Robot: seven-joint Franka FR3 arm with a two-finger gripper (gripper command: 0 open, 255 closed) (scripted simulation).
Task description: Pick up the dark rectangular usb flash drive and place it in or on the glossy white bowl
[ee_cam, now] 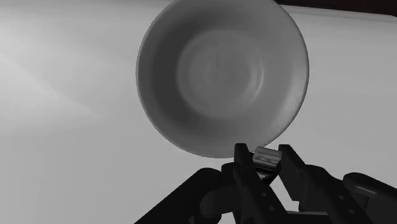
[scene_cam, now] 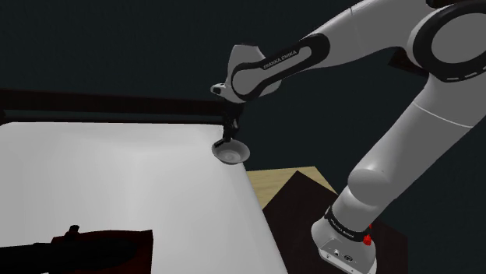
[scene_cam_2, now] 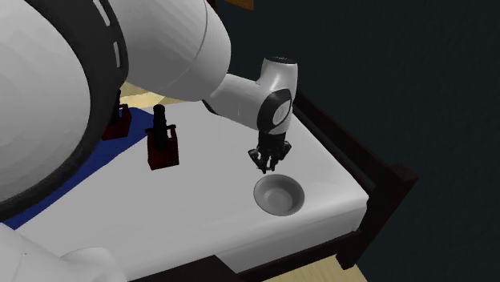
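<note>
A white bowl [ee_cam: 167, 95] sits on the white surface near its corner. My black gripper [ee_cam: 267, 168] hangs just above the bowl's rim, shut on a small dark flash drive [ee_cam: 267, 158] whose light metal end pokes out between the fingertips. In the shoulder view the gripper [scene_cam: 228, 138] points down right over the bowl [scene_cam: 232, 155]. The second exterior view shows the gripper [scene_cam_2: 267, 166] a little above the far edge of the bowl [scene_cam_2: 280, 210]. Nothing lies inside the bowl.
The white surface [scene_cam_2: 208, 208] has a dark frame [scene_cam_2: 377, 192] along its edges, close beside the bowl. A dark red block with a black top [scene_cam_2: 163, 144] and a second one [scene_cam_2: 120, 120] stand farther in, near a blue cloth [scene_cam_2: 80, 172]. A dark shape [scene_cam: 78, 245] lies at the shoulder view's lower left.
</note>
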